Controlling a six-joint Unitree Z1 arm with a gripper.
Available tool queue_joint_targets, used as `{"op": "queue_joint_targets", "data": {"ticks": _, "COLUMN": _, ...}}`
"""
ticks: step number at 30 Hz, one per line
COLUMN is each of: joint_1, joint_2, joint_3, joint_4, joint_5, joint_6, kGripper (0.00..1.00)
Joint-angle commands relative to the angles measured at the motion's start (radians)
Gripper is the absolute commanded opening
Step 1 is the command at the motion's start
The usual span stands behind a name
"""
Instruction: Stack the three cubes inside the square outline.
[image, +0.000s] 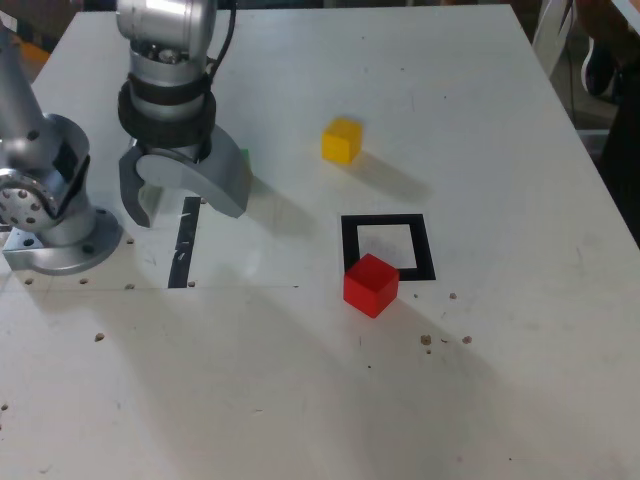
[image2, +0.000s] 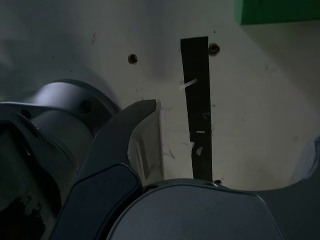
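Overhead, the gripper (image: 185, 210) hangs with its jaws spread wide and empty above the black tape strip (image: 183, 243). Its body hides most of the green cube (image2: 277, 11). Against the square outline (image: 387, 246) sits the red cube (image: 371, 285), covering a corner; the yellow cube (image: 341, 140) lies well apart.

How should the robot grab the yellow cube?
From straight above, I think, with the gripper closing on two opposite flat sides of the yellow cube. It sits flat on the table with open space all round, apart from the red cube and the square outline. It lies turned in the exterior view, so the gripper probably needs to twist to match its sides.
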Motion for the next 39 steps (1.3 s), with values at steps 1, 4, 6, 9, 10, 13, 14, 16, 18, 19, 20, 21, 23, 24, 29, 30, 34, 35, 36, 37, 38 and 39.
{"op": "queue_joint_targets", "data": {"ticks": 1, "joint_1": 0.001, "joint_2": -0.008, "joint_3": 0.002, "joint_4": 0.007, "joint_5": -0.001, "joint_6": -0.001, "kGripper": 1.00}}
{"op": "queue_joint_targets", "data": {"ticks": 4, "joint_1": 0.001, "joint_2": -0.019, "joint_3": -0.009, "joint_4": 0.026, "joint_5": 0.004, "joint_6": -0.001, "kGripper": 1.00}}
{"op": "queue_joint_targets", "data": {"ticks": 6, "joint_1": -0.005, "joint_2": -0.031, "joint_3": -0.032, "joint_4": 0.052, "joint_5": 0.013, "joint_6": 0.000, "kGripper": 1.00}}
{"op": "queue_joint_targets", "data": {"ticks": 9, "joint_1": -0.043, "joint_2": -0.039, "joint_3": -0.097, "joint_4": 0.087, "joint_5": 0.023, "joint_6": 0.003, "kGripper": 0.99}}
{"op": "queue_joint_targets", "data": {"ticks": 10, "joint_1": -0.066, "joint_2": -0.034, "joint_3": -0.128, "joint_4": 0.096, "joint_5": 0.025, "joint_6": 0.004, "kGripper": 0.99}}
{"op": "queue_joint_targets", "data": {"ticks": 13, "joint_1": -0.149, "joint_2": 0.013, "joint_3": -0.239, "joint_4": 0.115, "joint_5": 0.025, "joint_6": 0.006, "kGripper": 0.99}}
{"op": "queue_joint_targets", "data": {"ticks": 14, "joint_1": -0.178, "joint_2": 0.036, "joint_3": -0.282, "joint_4": 0.125, "joint_5": 0.026, "joint_6": 0.006, "kGripper": 0.99}}
{"op": "queue_joint_targets", "data": {"ticks": 16, "joint_1": -0.228, "joint_2": 0.086, "joint_3": -0.371, "joint_4": 0.154, "joint_5": 0.030, "joint_6": 0.006, "kGripper": 0.99}}
{"op": "queue_joint_targets", "data": {"ticks": 18, "joint_1": -0.276, "joint_2": 0.145, "joint_3": -0.476, "joint_4": 0.198, "joint_5": 0.040, "joint_6": 0.011, "kGripper": 0.99}}
{"op": "queue_joint_targets", "data": {"ticks": 19, "joint_1": -0.293, "joint_2": 0.170, "joint_3": -0.521, "joint_4": 0.217, "joint_5": 0.045, "joint_6": 0.017, "kGripper": 0.99}}
{"op": "queue_joint_targets", "data": {"ticks": 20, "joint_1": -0.310, "joint_2": 0.195, "joint_3": -0.565, "joint_4": 0.235, "joint_5": 0.051, "joint_6": 0.026, "kGripper": 0.99}}
{"op": "queue_joint_targets", "data": {"ticks": 21, "joint_1": -0.325, "joint_2": 0.220, "joint_3": -0.605, "joint_4": 0.252, "joint_5": 0.055, "joint_6": 0.038, "kGripper": 0.99}}
{"op": "queue_joint_targets", "data": {"ticks": 23, "joint_1": -0.349, "joint_2": 0.265, "joint_3": -0.670, "joint_4": 0.275, "joint_5": 0.060, "joint_6": 0.066, "kGripper": 0.99}}
{"op": "queue_joint_targets", "data": {"ticks": 24, "joint_1": -0.357, "joint_2": 0.286, "joint_3": -0.694, "joint_4": 0.281, "joint_5": 0.061, "joint_6": 0.082, "kGripper": 0.99}}
{"op": "queue_joint_targets", "data": {"ticks": 29, "joint_1": -0.372, "joint_2": 0.370, "joint_3": -0.764, "joint_4": 0.287, "joint_5": 0.062, "joint_6": 0.170, "kGripper": 0.99}}
{"op": "queue_joint_targets", "data": {"ticks": 30, "joint_1": -0.375, "joint_2": 0.387, "joint_3": -0.780, "joint_4": 0.288, "joint_5": 0.062, "joint_6": 0.189, "kGripper": 0.99}}
{"op": "queue_joint_targets", "data": {"ticks": 34, "joint_1": -0.389, "joint_2": 0.452, "joint_3": -0.839, "joint_4": 0.289, "joint_5": 0.062, "joint_6": 0.247, "kGripper": 0.99}}
{"op": "queue_joint_targets", "data": {"ticks": 35, "joint_1": -0.391, "joint_2": 0.463, "joint_3": -0.844, "joint_4": 0.290, "joint_5": 0.063, "joint_6": 0.253, "kGripper": 0.99}}
{"op": "queue_joint_targets", "data": {"ticks": 36, "joint_1": -0.393, "joint_2": 0.472, "joint_3": -0.845, "joint_4": 0.290, "joint_5": 0.064, "joint_6": 0.256, "kGripper": 0.98}}
{"op": "queue_joint_targets", "data": {"ticks": 37, "joint_1": -0.393, "joint_2": 0.480, "joint_3": -0.844, "joint_4": 0.290, "joint_5": 0.066, "joint_6": 0.258, "kGripper": 0.98}}
{"op": "queue_joint_targets", "data": {"ticks": 38, "joint_1": -0.393, "joint_2": 0.488, "joint_3": -0.840, "joint_4": 0.290, "joint_5": 0.069, "joint_6": 0.260, "kGripper": 0.97}}
{"op": "queue_joint_targets", "data": {"ticks": 39, "joint_1": -0.392, "joint_2": 0.496, "joint_3": -0.834, "joint_4": 0.290, "joint_5": 0.072, "joint_6": 0.261, "kGripper": 0.97}}
